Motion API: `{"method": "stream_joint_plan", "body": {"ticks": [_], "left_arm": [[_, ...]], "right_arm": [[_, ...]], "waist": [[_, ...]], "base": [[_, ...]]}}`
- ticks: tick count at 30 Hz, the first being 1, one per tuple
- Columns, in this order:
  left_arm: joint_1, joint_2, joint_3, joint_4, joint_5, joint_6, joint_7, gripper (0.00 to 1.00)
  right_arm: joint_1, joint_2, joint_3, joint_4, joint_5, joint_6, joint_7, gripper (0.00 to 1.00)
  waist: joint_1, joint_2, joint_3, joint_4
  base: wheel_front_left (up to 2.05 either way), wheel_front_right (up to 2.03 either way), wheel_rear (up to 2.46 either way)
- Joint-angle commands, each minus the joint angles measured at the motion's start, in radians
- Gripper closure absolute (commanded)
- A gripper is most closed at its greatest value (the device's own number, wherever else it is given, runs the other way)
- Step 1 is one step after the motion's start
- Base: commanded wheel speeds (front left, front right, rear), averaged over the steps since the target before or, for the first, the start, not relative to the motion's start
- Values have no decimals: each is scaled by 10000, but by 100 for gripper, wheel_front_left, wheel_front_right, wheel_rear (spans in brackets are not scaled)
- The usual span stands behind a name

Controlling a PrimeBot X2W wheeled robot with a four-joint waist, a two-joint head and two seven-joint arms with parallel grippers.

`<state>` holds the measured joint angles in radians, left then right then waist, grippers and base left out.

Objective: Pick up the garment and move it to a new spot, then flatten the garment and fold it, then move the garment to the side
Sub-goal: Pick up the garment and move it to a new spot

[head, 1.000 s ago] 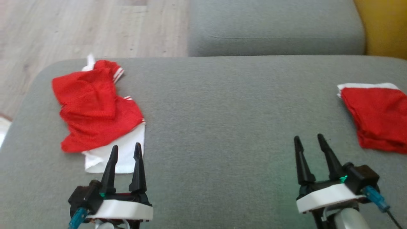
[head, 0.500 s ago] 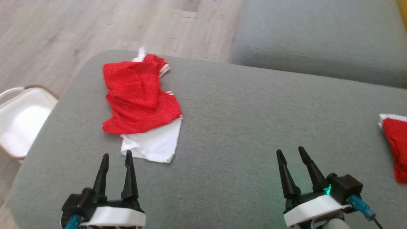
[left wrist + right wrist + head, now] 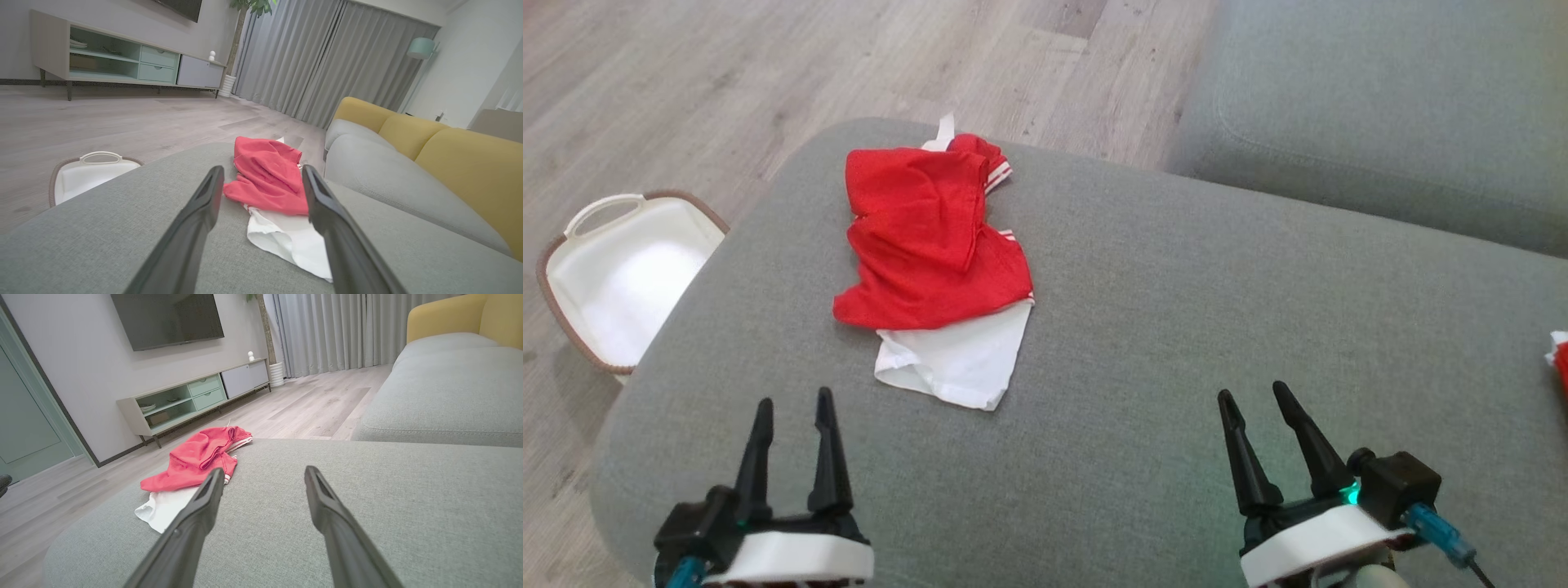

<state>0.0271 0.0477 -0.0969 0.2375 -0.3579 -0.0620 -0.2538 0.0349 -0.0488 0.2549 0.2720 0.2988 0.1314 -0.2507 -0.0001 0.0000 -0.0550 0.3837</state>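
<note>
Head camera swung left; second garment (image 3: 1561, 363) cut off rightward; left end effector (image 3: 793, 397), right end effector (image 3: 1250, 389) both wide, empty.

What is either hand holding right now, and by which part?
Nothing. The left hand and the right hand are both open and empty over the grey cushion; the red and white garment lies crumpled on it, ahead of the left hand.

Black tapered jaws, white wrist collars (image 3: 788, 559)
</note>
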Motion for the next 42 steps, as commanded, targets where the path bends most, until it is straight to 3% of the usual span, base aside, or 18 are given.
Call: {"method": "stream_joint_plan", "body": {"ticks": [1, 10, 21, 30, 36, 38, 42], "left_arm": [[-546, 26, 496, -233, 175, -66, -80, 0], [-2813, 956, 775, 1308, 654, -323, 229, 0], [-7707, 2836, -603, 4950, 1125, -663, 3207, 0], [-9071, 3364, -3035, 6578, -452, -684, 4809, 0], [-9217, 3623, -3741, 7214, -1624, -685, 5191, 0], [-9244, 3644, -3878, 7294, -1972, -685, 5196, 100], [-9490, 3797, -3846, 7143, -2460, -685, 4111, 100]], "right_arm": [[-308, -15, 219, -340, -16, -7, -110, 0], [-879, -14, -160, -624, -472, -7, -110, 0], [-1871, -14, -530, -1103, -1104, -7, -110, 0], [-2339, -14, -610, -1414, -1162, -7, -111, 0], [-2407, -14, -630, -1451, -1184, -7, -111, 0], [-2425, -14, -654, -1442, -1186, -7, -111, 0], [-2413, -14, -697, -1403, -1179, -7, -111, 0]], "waist": [[1, 0, 235, -110], [1, 0, 1477, -827], [1, 0, 3395, -1918], [1, 0, 4265, -2583], [1, 0, 4377, -2726], [1, 0, 4356, -2737], [1, 0, 4211, -2718]], "base": [[0, 0, 0], [0, 0, 0], [0, 0, 0], [0, 0, 0], [0, 0, 0], [0, 0, 0], [0, 0, 0]]}}
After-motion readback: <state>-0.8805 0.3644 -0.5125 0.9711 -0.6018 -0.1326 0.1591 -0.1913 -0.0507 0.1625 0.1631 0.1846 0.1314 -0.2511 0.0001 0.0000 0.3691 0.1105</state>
